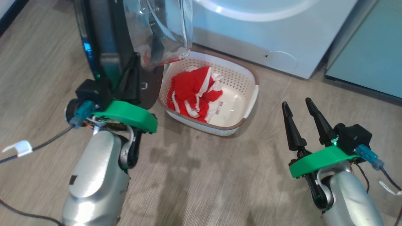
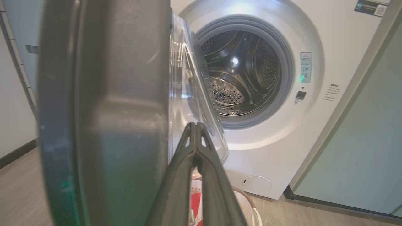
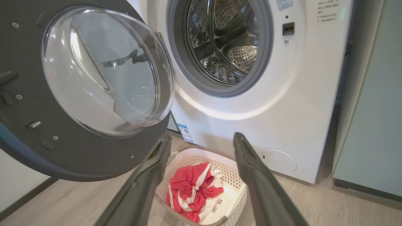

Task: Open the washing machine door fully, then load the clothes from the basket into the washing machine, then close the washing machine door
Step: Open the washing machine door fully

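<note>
Standing with left fingers [image 2: 185, 175] pressed shut close beside the washing machine door [image 2: 103, 110], likely to swing it wide off the washing machine [image 2: 314, 135], and with right fingers [image 3: 251, 175] spread wide, empty, aimed at the basket [image 3: 204, 157] of red clothes [image 3: 191, 188] ahead between them, ready to scoop

Red white-striped clothes [image 1: 194, 91], cream basket [image 1: 238, 78], black-rimmed door [image 3: 78, 157]

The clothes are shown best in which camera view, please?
Head view: it looks down on the whole clothes, unobstructed. Right wrist view shows them about as large, between its fingers; left wrist view, a red sliver.
</note>
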Robot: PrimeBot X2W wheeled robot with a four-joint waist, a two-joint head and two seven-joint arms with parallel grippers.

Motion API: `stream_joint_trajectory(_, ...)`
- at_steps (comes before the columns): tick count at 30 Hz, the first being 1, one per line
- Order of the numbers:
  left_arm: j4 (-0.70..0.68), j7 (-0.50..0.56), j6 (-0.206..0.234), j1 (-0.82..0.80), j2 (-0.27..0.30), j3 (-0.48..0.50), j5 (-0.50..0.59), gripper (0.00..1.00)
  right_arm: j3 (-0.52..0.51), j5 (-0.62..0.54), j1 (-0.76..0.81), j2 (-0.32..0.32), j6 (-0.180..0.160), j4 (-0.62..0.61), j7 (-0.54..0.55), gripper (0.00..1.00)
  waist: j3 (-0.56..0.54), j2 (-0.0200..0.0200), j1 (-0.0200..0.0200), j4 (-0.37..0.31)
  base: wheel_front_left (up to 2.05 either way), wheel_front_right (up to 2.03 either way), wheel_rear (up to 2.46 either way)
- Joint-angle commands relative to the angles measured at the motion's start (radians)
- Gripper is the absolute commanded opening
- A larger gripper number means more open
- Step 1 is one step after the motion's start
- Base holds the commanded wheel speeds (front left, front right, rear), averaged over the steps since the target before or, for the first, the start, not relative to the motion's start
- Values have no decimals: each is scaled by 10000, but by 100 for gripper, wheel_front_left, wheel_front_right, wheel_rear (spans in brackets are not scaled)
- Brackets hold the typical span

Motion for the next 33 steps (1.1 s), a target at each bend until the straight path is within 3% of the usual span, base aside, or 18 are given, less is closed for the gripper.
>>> stream_joint_trajectory(1,-212,-48,-86,-389,192,568,122,0,185,-162,-388,24,0,-288,-88,100,172,0,0,223,0,0,0)
stream_joint_trajectory(7,161,-48,-260,-495,192,1456,216,0,114,-381,-509,24,0,-374,21,100,428,0,0,476,0,0,0)
stream_joint_trajectory(16,729,-48,-887,-1139,300,3462,842,0,30,-801,-695,24,0,-794,398,100,1181,0,0,610,0,0,0)
stream_joint_trajectory(33,1785,-48,-1529,-2596,1289,6829,1459,0,-298,-1444,-764,-111,0,-1840,1209,100,2516,0,0,580,0,0,0)
